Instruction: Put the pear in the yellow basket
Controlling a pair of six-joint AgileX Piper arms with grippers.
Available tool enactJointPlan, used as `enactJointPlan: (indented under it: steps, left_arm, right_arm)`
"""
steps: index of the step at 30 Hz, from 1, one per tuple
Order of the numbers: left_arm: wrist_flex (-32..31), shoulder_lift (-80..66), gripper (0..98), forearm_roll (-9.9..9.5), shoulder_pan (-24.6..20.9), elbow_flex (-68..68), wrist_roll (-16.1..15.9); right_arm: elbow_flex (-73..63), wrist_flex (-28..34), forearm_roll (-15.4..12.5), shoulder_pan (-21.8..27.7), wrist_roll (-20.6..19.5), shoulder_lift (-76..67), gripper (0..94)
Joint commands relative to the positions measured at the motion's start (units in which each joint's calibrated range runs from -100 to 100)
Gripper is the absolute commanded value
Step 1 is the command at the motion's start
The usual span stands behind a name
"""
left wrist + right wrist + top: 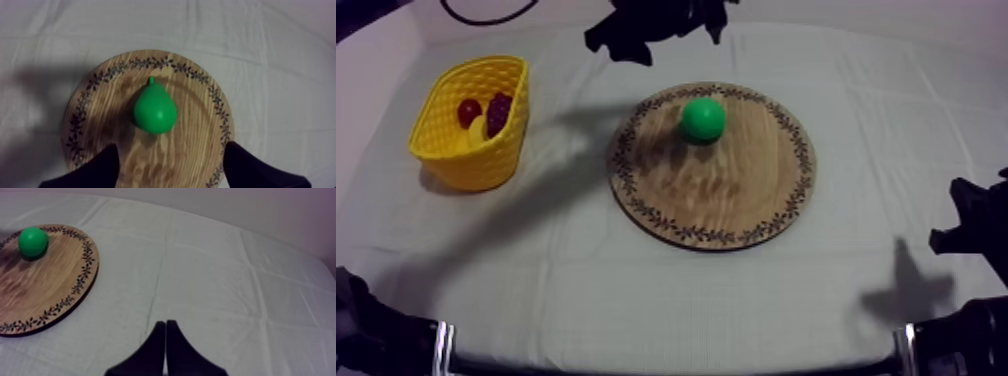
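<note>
left jaws apart, short of green toy pear point(155, 111) on round wooden board point(197, 132) | right jaws closed | risk: off-centre pinch rolls pear

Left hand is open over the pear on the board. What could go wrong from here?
1. The smooth, rounded green pear sits loose on the round wooden board. As the open left hand closes, the pear may roll or squirt out from between the fingers.
2. The yellow basket already holds a small red fruit and dark grapes, so the pear might land on them and tumble out.
</note>
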Motion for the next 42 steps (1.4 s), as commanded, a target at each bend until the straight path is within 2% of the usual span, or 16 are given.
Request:
enactJointPlan:
  steps: [1, 17, 27, 38, 42]
  left_arm:
    - [-0.2, 0.9, 76.5, 0.45, 0.0, 0.1, 0.4]
    - [-3.6, 14.5, 78.1, 0.42, 0.7, -2.3, 3.2]
    - [-8.0, 24.7, 76.9, -2.92, 0.7, -8.2, 5.1]
    - [-7.0, 32.8, 75.0, -5.09, 0.4, -18.7, 5.5]
    - [-7.6, 34.0, 67.7, -5.60, 0.1, -20.6, 5.4]
  right_arm:
    - [0.0, 0.0, 0.0, 0.0, 0.0, 0.0, 0.3]
    - [0.0, 0.0, 0.0, 0.0, 0.0, 0.0, 0.3]
    - [0.0, 0.0, 0.0, 0.0, 0.0, 0.0, 0.3]
    - [0.0, 0.0, 0.0, 0.0, 0.0, 0.0, 0.3]
    - [0.0, 0.0, 0.0, 0.0, 0.0, 0.0, 0.3]
